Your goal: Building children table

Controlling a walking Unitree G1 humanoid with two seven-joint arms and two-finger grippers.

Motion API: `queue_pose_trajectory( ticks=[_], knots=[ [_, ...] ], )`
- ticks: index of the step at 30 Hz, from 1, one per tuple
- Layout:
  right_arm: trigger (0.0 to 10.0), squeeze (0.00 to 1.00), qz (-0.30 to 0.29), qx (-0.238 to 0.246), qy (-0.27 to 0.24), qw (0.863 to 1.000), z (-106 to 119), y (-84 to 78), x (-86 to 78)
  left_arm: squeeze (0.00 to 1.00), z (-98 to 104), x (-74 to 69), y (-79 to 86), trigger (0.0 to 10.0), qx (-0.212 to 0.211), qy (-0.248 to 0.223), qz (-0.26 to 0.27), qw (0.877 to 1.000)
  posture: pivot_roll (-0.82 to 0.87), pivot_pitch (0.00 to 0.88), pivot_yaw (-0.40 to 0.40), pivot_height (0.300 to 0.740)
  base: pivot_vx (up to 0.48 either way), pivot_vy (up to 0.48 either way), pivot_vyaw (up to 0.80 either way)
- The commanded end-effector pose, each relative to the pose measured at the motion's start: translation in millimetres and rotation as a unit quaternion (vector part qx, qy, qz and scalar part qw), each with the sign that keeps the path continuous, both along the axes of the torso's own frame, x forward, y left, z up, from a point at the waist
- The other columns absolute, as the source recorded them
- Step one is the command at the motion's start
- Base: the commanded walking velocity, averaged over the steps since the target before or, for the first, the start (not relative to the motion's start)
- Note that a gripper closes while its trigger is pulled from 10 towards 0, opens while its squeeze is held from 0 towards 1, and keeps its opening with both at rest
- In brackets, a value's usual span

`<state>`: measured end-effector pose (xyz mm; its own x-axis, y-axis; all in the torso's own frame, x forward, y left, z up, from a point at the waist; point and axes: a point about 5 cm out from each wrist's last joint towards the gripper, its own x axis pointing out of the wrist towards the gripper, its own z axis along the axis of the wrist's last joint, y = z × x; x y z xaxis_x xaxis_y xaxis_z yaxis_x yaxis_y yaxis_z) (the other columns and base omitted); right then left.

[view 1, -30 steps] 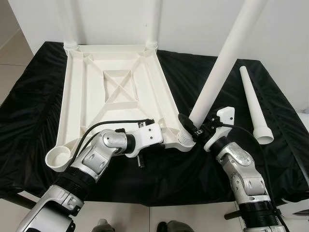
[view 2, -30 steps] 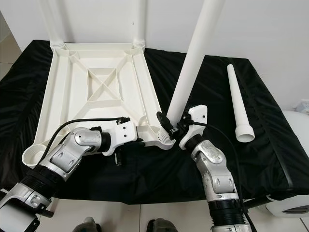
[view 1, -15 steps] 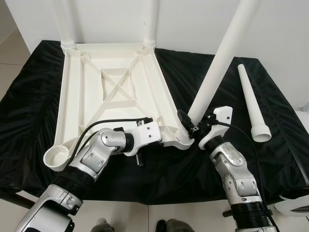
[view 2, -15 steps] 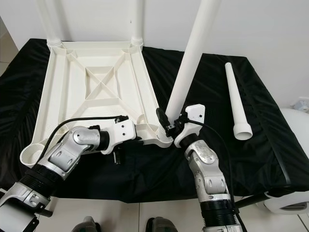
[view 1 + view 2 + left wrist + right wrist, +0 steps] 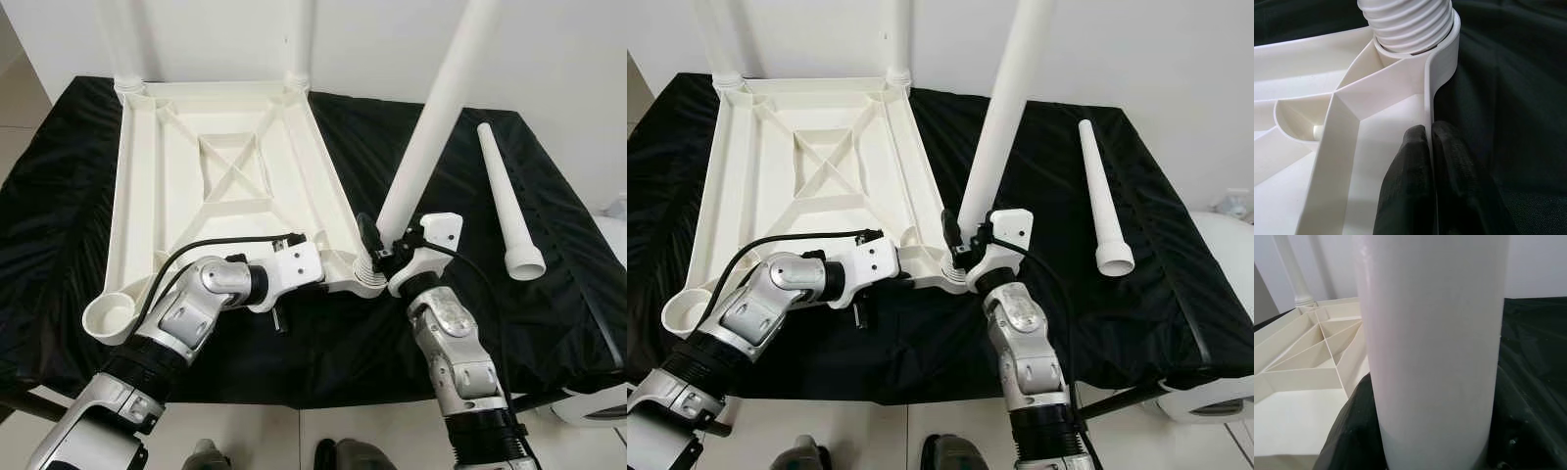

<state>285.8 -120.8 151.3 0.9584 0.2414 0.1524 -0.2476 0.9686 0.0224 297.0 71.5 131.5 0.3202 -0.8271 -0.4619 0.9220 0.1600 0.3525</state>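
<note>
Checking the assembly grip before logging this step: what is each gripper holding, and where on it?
The left gripper pinches the tabletop's near rim beside the corner socket. The right gripper clasps the white leg just above its threaded base.

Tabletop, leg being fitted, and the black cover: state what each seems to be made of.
Tabletop: likely moulded plastic, cream-white, with cast ribs underneath. Leg in the right tool: probably the same plastic, smooth with a slight sheen, threaded at its base. Black cover: apparently thin fabric, wrinkled, faintly glossy.
</note>
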Motion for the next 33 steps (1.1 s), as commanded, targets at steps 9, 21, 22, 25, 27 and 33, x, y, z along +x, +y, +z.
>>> queue_pose_trajectory(
  ticks=[9, 21, 22, 25, 27, 33],
  knots=[
    [10.0, 0.0, -0.006, -0.015, 0.051, 0.999, -26.7, -6.7, -6.0, 0.0, -12.5, -2.5, 4.0, 10.0, 0.007, 0.021, 0.021, 1.0, 0.02, 0.09, -0.072, 0.74, 0.0, 0.0, 0.0],
    [10.0, 0.0, 0.036, -0.012, 0.063, 0.997, -54.0, -34.2, -25.1, 0.0, -10.8, -2.7, 3.3, 10.0, 0.005, 0.018, 0.018, 1.0, 0.02, 0.086, -0.07, 0.74, 0.0, 0.0, 0.0],
    [10.0, 0.0, 0.035, -0.018, 0.065, 0.997, -55.8, -35.2, -26.0, 0.0, -10.8, -2.7, 3.4, 10.0, 0.005, 0.018, 0.018, 1.0, 0.02, 0.085, -0.07, 0.74, 0.0, 0.0, 0.0],
    [10.0, 0.0, 0.037, -0.022, 0.065, 0.997, -57.5, -35.3, -27.3, 0.0, -10.9, -2.8, 3.5, 10.0, 0.006, 0.019, 0.018, 1.0, 0.02, 0.085, -0.069, 0.74, 0.0, 0.0, 0.0],
    [10.0, 0.0, 0.043, -0.025, 0.063, 0.997, -57.9, -34.1, -28.6, 0.0, -10.8, -2.9, 3.6, 10.0, 0.006, 0.019, 0.018, 1.0, 0.02, 0.084, -0.068, 0.74, 0.0, 0.0, 0.0],
    [10.0, 0.0, 0.048, -0.024, 0.075, 0.996, -63.8, -34.5, -28.9, 0.0, -10.3, -3.4, 3.9, 10.0, 0.007, 0.019, 0.016, 1.0, 0.02, 0.079, -0.064, 0.74, 0.0, 0.0, 0.0]
  ],
)
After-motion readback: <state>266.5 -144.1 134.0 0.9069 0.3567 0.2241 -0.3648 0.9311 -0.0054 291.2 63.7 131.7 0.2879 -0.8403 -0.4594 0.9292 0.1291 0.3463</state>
